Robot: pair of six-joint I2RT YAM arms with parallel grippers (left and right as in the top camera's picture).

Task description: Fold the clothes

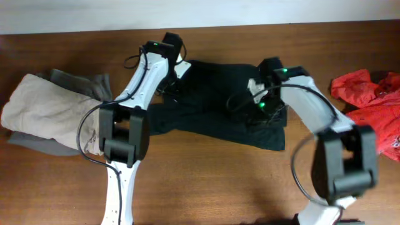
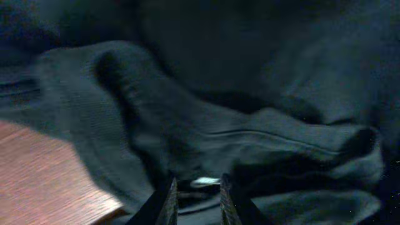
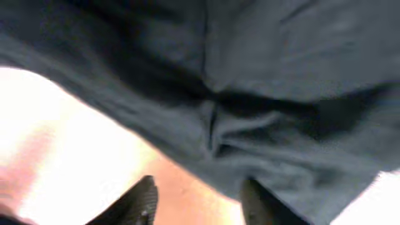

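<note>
A black garment [image 1: 212, 94] lies crumpled in the middle of the wooden table. My left gripper [image 1: 171, 89] is at its upper left edge. In the left wrist view its fingers [image 2: 198, 199] are nearly together, with a bunched fold of the black garment [image 2: 250, 144] and a small white tag [image 2: 205, 182] between them. My right gripper [image 1: 260, 110] is at the garment's right side. In the right wrist view its fingers [image 3: 199, 201] are wide apart over bare table, and the garment's edge [image 3: 250, 137] reaches the right finger.
A pile of beige clothes [image 1: 47, 106] lies on a grey garment [image 1: 81, 81] at the left. A red garment [image 1: 375, 103] lies at the right edge. The table's front strip [image 1: 212, 181] is bare wood between the two arm bases.
</note>
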